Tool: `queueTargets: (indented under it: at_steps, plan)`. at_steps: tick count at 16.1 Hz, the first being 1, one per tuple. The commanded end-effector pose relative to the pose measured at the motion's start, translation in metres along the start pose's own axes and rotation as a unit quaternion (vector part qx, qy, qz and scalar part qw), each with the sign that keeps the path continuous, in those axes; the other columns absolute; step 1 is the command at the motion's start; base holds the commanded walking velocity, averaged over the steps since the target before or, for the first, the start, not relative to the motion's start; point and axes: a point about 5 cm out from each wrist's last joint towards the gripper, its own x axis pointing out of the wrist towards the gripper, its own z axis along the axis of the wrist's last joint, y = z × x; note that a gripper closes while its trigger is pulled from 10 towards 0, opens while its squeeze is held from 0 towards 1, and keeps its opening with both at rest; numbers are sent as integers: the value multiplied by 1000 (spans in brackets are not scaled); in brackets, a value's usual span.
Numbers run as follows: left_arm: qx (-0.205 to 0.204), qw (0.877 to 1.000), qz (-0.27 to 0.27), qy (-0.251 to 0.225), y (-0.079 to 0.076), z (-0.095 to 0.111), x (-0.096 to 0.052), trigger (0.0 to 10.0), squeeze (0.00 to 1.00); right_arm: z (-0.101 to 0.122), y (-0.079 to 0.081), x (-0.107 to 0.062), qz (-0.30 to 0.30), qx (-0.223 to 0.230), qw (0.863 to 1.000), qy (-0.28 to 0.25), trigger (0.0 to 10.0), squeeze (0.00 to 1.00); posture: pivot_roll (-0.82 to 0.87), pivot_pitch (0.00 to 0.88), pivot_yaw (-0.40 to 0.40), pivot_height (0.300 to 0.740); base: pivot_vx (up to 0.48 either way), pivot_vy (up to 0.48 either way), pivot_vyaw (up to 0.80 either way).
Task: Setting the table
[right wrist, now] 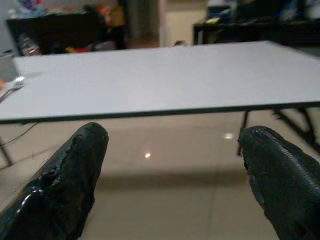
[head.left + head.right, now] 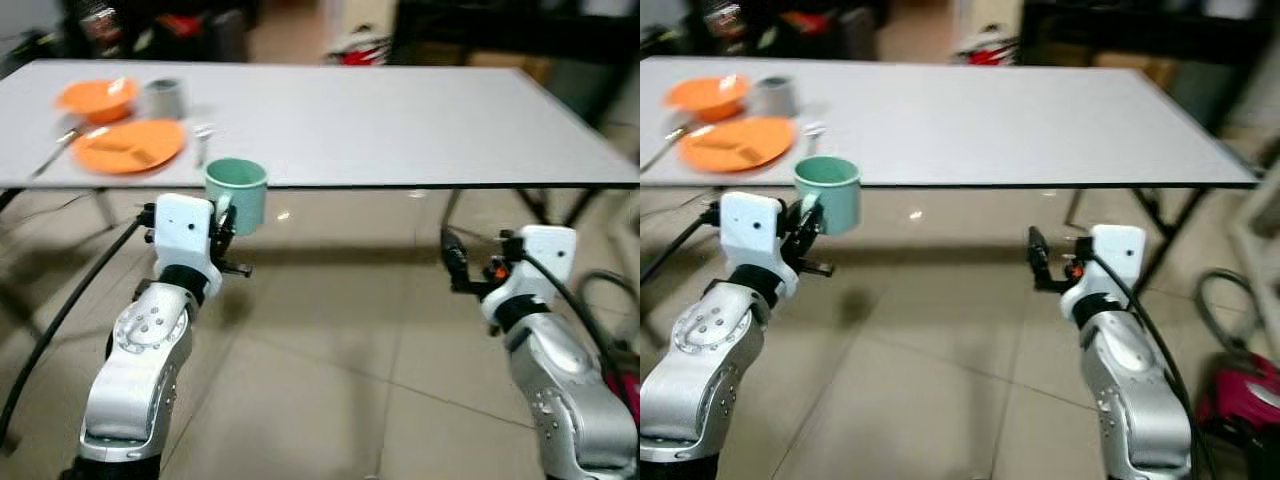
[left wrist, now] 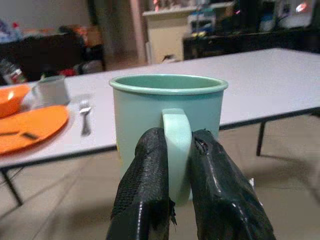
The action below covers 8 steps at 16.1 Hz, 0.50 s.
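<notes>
Your green mug [image 2: 236,192] stands upright, its handle pinched in the left gripper [image 3: 176,150], held just before the white table's [image 2: 400,120] near edge, rim well above it. The right gripper [image 1: 170,170] gapes wide, empty.

**Arm and tool state**

Both silver arms were raised forward, forearms angled up, wrists roughly level. Left tool [image 3: 172,150] had its two black fingers [image 3: 145,190] pinched tight on the handle of the green mug [image 2: 238,190], held upright. Right tool [image 1: 172,170] was empty, fingers spread wide apart, pointing forward at about the same height.
</notes>
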Motion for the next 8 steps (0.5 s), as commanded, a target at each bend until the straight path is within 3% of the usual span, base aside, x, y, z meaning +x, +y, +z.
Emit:
queueTargets:
  at_steps: [1, 8]
  plan:
    - [2, 1000, 6, -3, 5, 3, 1, 10000, 0, 2, 6, 2, 8, -3, 1000, -8, 10000, 0, -41, 0, -5, 740, 319, 0, 0]
    - [-9, 1000, 5, -5, 1, 1, 4, 10000, 0, 4, 7, 4, 23, -21, 999, -10, 10000, 0, -59, 0, -17, 740, 306, 0, 0]
